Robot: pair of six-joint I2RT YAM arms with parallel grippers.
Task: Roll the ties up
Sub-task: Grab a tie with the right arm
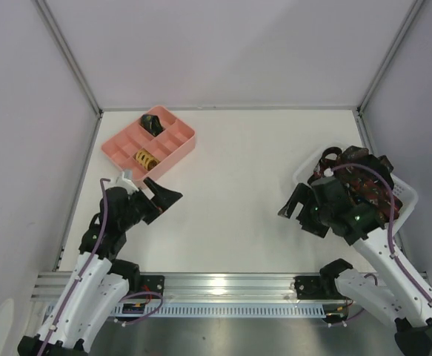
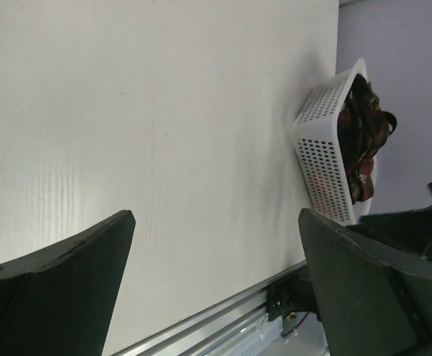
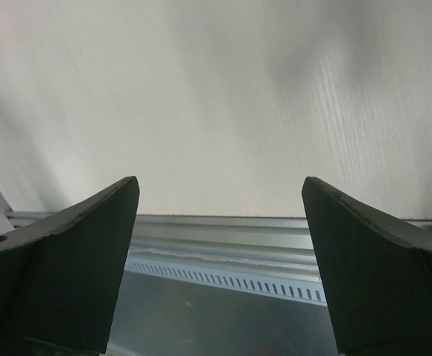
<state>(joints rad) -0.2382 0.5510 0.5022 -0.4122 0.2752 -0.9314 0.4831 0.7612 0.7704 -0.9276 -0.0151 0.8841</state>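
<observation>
Dark ties point(image 2: 365, 137): heaped in basket point(image 2: 321, 141), right, unrolled stock.
Pink tray point(image 1: 119, 148): left, apparently for finished rolls.
Both jaws: apart, empty.

Left arm point(image 1: 90, 285) and right arm point(image 1: 390, 259) crouch folded, each with jaws wide apart.

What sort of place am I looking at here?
Probably a robot test booth: two arms bolted to a metal rail, plain white walls around a table, props like a tray and a basket of ties.
</observation>
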